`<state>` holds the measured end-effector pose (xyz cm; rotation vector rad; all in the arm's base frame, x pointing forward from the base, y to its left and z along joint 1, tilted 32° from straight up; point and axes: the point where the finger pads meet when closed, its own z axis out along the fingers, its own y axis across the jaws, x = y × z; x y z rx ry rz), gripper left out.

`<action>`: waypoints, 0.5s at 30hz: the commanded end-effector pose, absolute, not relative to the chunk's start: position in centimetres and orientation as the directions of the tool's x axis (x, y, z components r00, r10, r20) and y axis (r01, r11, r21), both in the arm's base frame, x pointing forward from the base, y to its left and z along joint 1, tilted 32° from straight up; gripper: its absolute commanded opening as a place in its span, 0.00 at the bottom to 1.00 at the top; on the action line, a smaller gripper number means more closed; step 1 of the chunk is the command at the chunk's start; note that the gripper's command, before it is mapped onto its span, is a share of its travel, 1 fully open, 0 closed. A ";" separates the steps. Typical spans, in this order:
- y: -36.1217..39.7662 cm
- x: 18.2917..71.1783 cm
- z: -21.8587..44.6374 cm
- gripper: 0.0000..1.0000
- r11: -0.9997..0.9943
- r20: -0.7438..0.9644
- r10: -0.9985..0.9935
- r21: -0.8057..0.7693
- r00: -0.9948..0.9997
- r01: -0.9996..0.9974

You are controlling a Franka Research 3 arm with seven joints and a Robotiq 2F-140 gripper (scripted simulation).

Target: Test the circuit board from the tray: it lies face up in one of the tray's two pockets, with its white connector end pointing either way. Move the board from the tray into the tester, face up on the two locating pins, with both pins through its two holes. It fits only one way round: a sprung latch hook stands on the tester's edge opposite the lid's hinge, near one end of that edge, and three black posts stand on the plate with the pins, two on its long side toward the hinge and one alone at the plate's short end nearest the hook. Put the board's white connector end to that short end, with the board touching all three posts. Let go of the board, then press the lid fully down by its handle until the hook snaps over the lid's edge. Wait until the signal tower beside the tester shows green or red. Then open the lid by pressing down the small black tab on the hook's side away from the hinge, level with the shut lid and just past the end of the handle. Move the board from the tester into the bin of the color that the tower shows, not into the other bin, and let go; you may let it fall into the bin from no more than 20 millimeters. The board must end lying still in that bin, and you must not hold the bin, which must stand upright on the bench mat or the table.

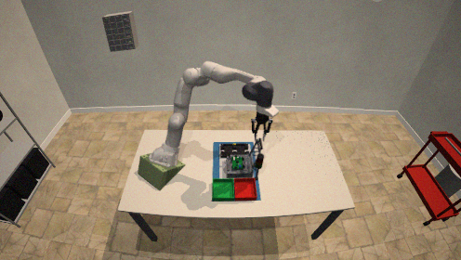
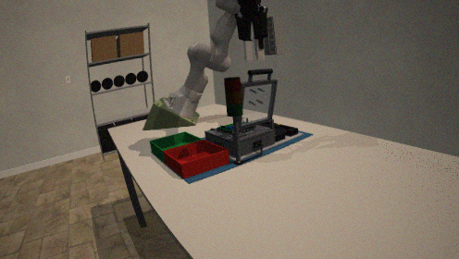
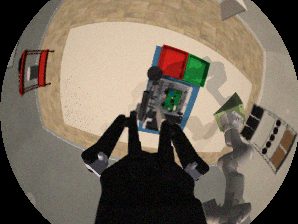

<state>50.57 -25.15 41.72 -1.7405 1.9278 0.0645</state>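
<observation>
The green circuit board (image 1: 238,162) lies in the tester (image 1: 239,171), and it also shows in the wrist view (image 3: 172,100). The tester's lid (image 2: 260,98) stands upright and open, with its black handle (image 2: 260,72) at the top. My gripper (image 1: 260,135) (image 2: 256,53) hangs in the air above and a little behind the lid handle, apart from it. Its fingers are mostly closed with a small gap and hold nothing. The signal tower (image 2: 233,97) beside the tester looks unlit. The black tray (image 1: 234,149) lies behind the tester.
The green bin (image 1: 223,189) and the red bin (image 1: 244,188) stand side by side on the blue mat in front of the tester. The arm's green base block (image 1: 159,169) sits at the table's left. A red cart (image 1: 439,176) stands to the right on the floor.
</observation>
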 end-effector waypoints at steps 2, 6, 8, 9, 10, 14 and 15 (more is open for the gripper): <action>-24.8 52.0 42.3 0.30 0.178 -0.436 -0.899 -0.300 -0.031 -0.937; -24.8 52.1 42.3 0.30 0.178 -0.436 -0.899 -0.300 -0.031 -0.937; -24.8 52.1 42.3 0.30 0.178 -0.436 -0.899 -0.300 -0.031 -0.937; -24.8 52.1 42.3 0.30 0.178 -0.436 -0.899 -0.300 -0.031 -0.937; -24.8 52.1 42.3 0.30 0.178 -0.436 -0.899 -0.300 -0.031 -0.937; -24.8 52.1 42.2 0.30 0.178 -0.436 -0.899 -0.300 -0.031 -0.937; -24.8 52.2 42.2 0.30 0.178 -0.436 -0.899 -0.300 -0.031 -0.937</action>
